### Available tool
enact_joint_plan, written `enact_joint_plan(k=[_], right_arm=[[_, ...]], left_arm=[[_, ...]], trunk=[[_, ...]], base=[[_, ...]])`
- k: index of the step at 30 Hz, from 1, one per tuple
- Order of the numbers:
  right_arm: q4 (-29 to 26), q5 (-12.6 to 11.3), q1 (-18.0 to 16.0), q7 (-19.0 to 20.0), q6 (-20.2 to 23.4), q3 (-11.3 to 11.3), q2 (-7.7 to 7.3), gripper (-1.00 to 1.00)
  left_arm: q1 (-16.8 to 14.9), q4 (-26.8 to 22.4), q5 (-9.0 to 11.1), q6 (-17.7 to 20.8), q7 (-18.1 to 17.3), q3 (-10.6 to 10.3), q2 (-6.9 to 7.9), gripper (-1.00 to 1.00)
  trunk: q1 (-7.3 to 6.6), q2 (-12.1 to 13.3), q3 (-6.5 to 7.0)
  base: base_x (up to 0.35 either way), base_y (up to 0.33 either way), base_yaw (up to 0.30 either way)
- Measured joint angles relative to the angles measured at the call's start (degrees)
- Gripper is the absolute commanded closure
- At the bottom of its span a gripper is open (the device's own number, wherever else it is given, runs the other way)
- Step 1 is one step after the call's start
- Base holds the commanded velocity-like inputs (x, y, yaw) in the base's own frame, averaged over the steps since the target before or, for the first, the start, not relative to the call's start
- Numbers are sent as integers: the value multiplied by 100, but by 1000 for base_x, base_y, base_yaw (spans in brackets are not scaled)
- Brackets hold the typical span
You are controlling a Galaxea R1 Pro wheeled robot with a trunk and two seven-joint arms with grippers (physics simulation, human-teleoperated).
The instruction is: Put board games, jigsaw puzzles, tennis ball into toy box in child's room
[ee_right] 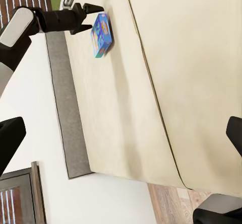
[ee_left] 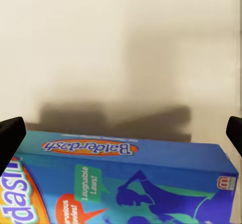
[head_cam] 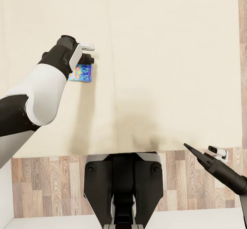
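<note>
A small blue board game [head_cam: 82, 73] lies flat on the beige bed [head_cam: 164, 50]. My left gripper [head_cam: 87, 59] hovers just above the game's far end, its fingers wide open. In the left wrist view the box lid [ee_left: 126, 183] lies close below the open left gripper [ee_left: 122, 136], with one dark fingertip [ee_left: 10, 138] at each side and nothing gripped. The right wrist view shows the same game [ee_right: 101, 35] with the left gripper [ee_right: 93, 18] spread at its end. My right gripper [head_cam: 193, 151] hangs open over the floor by the bed's near edge.
The plain mattress cover runs wide to the right of the game. A dark grey bed frame [ee_right: 63, 108] borders the mattress, with a white wall beyond it. Wood-plank floor [head_cam: 51, 181] lies between the bed's near edge and my trunk [head_cam: 123, 187].
</note>
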Motion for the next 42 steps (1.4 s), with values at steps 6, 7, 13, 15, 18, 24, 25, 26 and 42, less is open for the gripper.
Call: enact_joint_plan(k=[6,7,13,15,18,24,25,26,42], right_arm=[[0,-1,0,-4,0,0,0,-100],[0,0,0,-2,0,0,0,-100],[1,0,0,3,0,-1,-7,-100],[1,0,0,4,0,0,-8,-100],[1,0,0,4,0,0,-8,-100],[1,0,0,4,0,-3,-9,-100],[1,0,0,4,0,-2,-9,-100],[1,0,0,4,0,-3,-9,-100],[1,0,0,4,0,-7,-9,-100]], left_arm=[[-1,0,-5,4,-49,-2,0,-100],[-1,0,-5,6,-51,-5,0,-100],[-1,0,-7,72,-54,-10,0,-100],[-1,0,-7,116,-54,-13,0,-100],[-3,0,-8,144,-55,-19,0,-100],[-3,0,-9,160,-56,-45,0,-100],[-2,0,-10,161,-56,-53,0,-100],[-2,0,-11,162,-57,-70,0,-100],[2,111,-26,165,-66,-236,0,-100]], trunk=[[0,0,31],[0,0,34],[0,0,44],[0,0,45],[0,0,46],[0,0,46],[0,0,46],[0,0,46],[0,0,46]], base=[[0,0,-30],[0,0,-18],[0,0,-8],[0,0,-2],[0,0,-1],[0,0,0],[0,0,0],[0,0,0],[0,0,0]])
